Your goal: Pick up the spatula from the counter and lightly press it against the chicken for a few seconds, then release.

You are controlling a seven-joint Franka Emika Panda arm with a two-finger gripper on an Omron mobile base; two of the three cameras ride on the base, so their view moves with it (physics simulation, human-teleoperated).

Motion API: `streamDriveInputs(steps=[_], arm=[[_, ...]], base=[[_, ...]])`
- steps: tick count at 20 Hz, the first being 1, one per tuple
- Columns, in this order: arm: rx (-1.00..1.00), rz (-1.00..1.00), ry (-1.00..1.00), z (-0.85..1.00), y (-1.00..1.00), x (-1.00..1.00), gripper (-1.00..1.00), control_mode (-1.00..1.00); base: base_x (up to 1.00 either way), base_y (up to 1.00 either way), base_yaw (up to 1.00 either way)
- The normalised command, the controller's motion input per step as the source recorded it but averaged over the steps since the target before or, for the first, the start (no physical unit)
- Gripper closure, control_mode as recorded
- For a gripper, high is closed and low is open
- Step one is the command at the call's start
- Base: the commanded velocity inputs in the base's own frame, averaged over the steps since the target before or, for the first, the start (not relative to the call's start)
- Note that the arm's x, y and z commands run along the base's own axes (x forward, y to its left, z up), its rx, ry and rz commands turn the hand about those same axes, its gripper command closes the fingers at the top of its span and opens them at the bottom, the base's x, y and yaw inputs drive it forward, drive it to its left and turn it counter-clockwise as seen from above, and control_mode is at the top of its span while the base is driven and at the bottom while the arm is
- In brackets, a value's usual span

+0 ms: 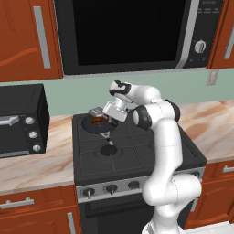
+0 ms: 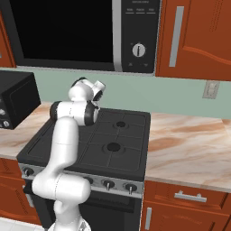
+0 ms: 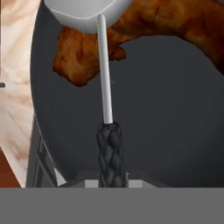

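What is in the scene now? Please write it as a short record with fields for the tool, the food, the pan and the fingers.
tool: spatula, with white blade, thin shaft and dark braided handle
fingers: shut on the spatula handle
food: chicken, browned, lying in the pan
pan: dark, on the rear left burner of the stove
blade and chicken: the blade lies over the chicken; contact looks likely but is not certain
beside the stove: marble counter
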Motion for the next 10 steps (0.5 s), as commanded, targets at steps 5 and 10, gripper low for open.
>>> streamDriveInputs(steps=[5, 10], arm=[[0.00, 0.00, 0.03, -0.13, 0.12, 0.00, 1.00, -1.00], [-0.01, 0.00, 0.01, -0.10, 0.13, 0.00, 1.00, -1.00]], base=[[0.00, 0.00, 0.00], [0.00, 0.00, 0.00]])
